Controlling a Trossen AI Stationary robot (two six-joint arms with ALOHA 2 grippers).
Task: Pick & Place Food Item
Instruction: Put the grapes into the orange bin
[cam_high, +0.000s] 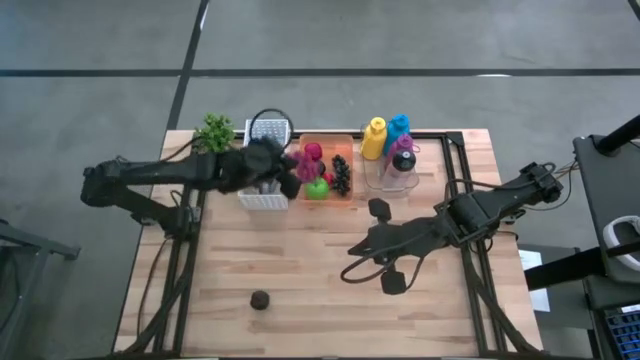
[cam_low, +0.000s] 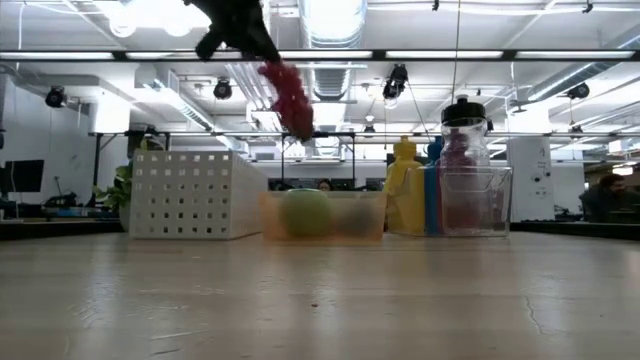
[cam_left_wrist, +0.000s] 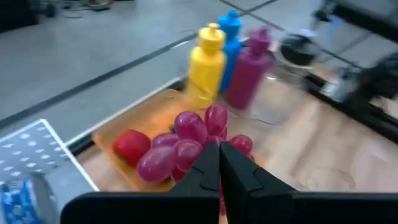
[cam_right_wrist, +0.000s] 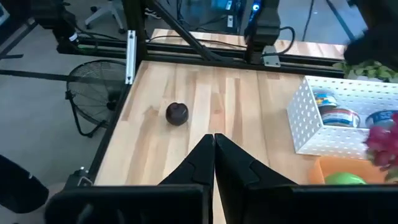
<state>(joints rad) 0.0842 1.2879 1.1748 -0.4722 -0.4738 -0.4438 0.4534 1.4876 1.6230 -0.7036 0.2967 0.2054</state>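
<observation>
Two grippers, both mine, are in view. My left gripper hangs above the orange tray, its fingers clenched on a bunch of pink-red grapes; the bunch is lifted clear of the tray floor. My right gripper waits over bare wood on the near side of the tray, fingers pressed together and holding nothing.

Around the tray: a white perforated basket touches one end of it, and a clear bin with a yellow bottle, a blue bottle and a magenta bottle stands just beside the other end. A leafy green plant sits beyond the basket, at the table's far corner. Inside the tray lie a green apple and dark grapes. A small dark fruit lies alone, well apart from the tray, near the front edge.

The left wrist view shows a red fruit on the tray floor beneath the held bunch. The right wrist view shows cans in the basket. The low view shows the bunch hanging high above the tray rim.

The table is pale wood planks with a dark frame, on a grey floor. Behind it is an open workroom with ceiling strip lights.
</observation>
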